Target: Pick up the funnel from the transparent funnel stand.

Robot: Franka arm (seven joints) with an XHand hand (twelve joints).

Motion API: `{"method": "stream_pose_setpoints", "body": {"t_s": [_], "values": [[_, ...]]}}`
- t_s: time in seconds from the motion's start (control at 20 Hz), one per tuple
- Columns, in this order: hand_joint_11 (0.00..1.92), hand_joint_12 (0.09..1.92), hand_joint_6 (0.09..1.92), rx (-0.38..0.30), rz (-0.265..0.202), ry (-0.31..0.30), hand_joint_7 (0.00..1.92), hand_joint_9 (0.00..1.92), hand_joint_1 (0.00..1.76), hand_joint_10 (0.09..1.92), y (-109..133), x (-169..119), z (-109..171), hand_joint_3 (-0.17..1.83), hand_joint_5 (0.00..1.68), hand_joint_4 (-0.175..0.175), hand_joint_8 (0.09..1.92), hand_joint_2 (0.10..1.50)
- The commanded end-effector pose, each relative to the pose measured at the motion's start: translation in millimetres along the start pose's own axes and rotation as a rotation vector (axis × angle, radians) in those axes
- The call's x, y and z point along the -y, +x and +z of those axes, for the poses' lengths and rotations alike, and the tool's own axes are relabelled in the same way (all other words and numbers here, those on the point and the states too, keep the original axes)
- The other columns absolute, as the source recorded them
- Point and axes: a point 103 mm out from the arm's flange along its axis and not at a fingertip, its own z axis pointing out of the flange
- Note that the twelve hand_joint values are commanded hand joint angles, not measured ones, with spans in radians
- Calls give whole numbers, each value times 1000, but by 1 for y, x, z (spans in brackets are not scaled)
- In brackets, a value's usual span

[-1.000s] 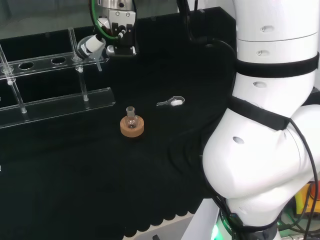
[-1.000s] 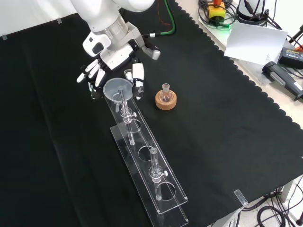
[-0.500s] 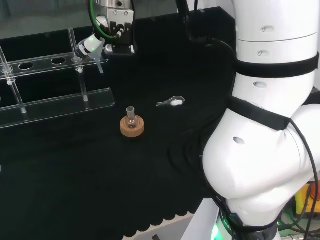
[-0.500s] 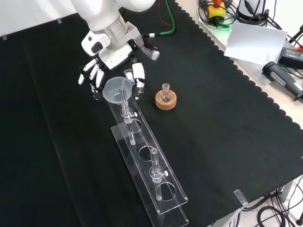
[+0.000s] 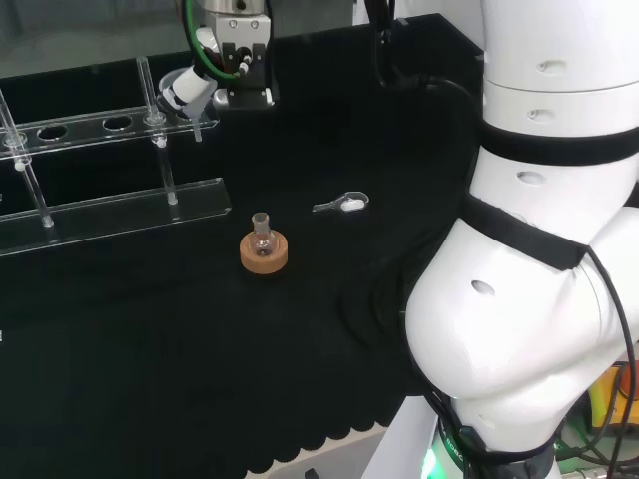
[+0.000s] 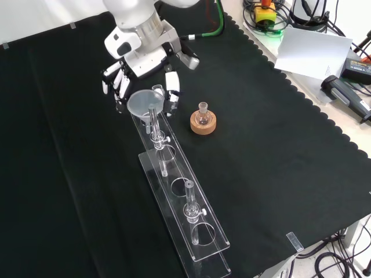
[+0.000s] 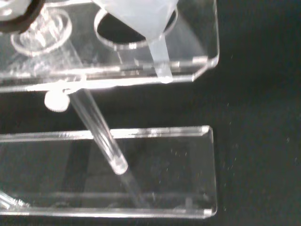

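Hand (image 6: 139,78) is curled around the funnel (image 6: 145,104), fingers on one side of the bowl and thumb on the other, so it looks clamped on. Funnel sits at the far end of the transparent funnel stand (image 6: 179,200) in the front view. Wrist view shows the stem tip (image 7: 162,70) beside the end hole, level with the upper plate's edge, so I judge we're mid-lift. Next: straight up until the stem clears the plate, no tilt or it may snag. Cork ring with small flask (image 6: 203,120) stands nearby on the table (image 6: 278,150); swing clear of it.
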Motion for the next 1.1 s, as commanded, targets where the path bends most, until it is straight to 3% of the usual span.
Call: {"method": "stream_pose_setpoints", "body": {"t_s": [0.05,0.7,1.1], "values": [[0,1010,183,45,2,-70,1074,604,800,516,0,3,-20,638,789,-7,378,539],[0,1040,216,72,-5,-94,1093,624,808,508,0,19,-68,651,792,-6,380,537],[0,1046,227,103,-26,-89,1098,628,809,505,2,26,-82,656,790,-6,381,536]]}}
